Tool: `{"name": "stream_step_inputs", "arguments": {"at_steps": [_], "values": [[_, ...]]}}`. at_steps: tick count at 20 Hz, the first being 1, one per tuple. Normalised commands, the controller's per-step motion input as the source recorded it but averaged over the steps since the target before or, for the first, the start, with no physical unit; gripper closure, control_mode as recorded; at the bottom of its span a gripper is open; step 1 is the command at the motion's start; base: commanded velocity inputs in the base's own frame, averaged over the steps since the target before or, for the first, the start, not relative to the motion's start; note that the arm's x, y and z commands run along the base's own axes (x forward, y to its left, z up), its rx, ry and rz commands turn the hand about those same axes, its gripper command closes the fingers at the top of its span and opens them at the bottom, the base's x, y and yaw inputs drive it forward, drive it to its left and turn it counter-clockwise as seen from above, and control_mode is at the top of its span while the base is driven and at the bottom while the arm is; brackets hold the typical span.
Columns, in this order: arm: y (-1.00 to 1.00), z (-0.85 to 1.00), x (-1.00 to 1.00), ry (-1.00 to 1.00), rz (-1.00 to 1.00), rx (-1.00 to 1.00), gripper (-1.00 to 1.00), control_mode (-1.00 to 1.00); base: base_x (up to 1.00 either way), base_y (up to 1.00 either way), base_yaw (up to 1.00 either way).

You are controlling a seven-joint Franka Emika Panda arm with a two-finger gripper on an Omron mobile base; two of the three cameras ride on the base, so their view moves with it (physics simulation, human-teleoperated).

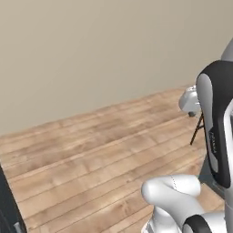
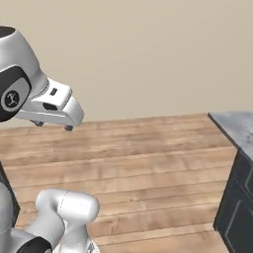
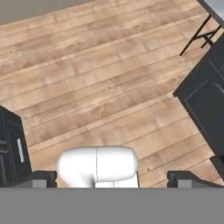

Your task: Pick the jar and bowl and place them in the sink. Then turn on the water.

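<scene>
Tool open: both fingers stand wide apart with nothing between them. In the hand view the two dark fingertips sit at the far left and far right of the bottom edge, with a bare gap between.

Right base view: tool hangs high at the left, over the wooden floor, fingers pointing down. Left base view: tool pokes out at the right edge from behind the upper arm, in front of the wooden floor.

The hand view looks down on floor planks. A dark cabinet stands to the right of the tool, a second dark cabinet front to the left, both well apart from the fingers. Thin black metal legs stand at the far right; what they carry is cut off.

Right base view: grey table top at the right edge, sitting on dark cabinet doors, well apart from the tool and lower than it. The visible strip of the top is bare stone.

Left base view: the same thin black legs show just below the tool, partly hidden by the arm. A dark edge runs along the lower left corner; can't tell what it is.

Jar, bowl, sink, water: can't tell where they lie relative to the tool. The tool touches nothing.
</scene>
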Motion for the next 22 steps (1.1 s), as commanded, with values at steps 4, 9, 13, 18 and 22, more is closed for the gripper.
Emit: {"name": "stream_step_inputs", "arguments": {"at_steps": [4,9,13,18,22], "values": [[0.00,0.00,0.00,0.00,0.00,0.00,-1.00,1.00,0.31,0.00,-0.80],[0.00,0.00,0.00,0.00,0.00,0.00,-1.00,1.00,0.27,0.00,-0.81],[0.00,0.00,0.00,0.00,0.00,0.00,-1.00,1.00,0.44,0.00,-0.73],[0.00,0.00,0.00,0.00,0.00,0.00,-1.00,1.00,0.57,0.00,-0.55],[0.00,0.00,0.00,0.00,0.00,0.00,-1.00,1.00,0.80,0.04,-0.46]]}}
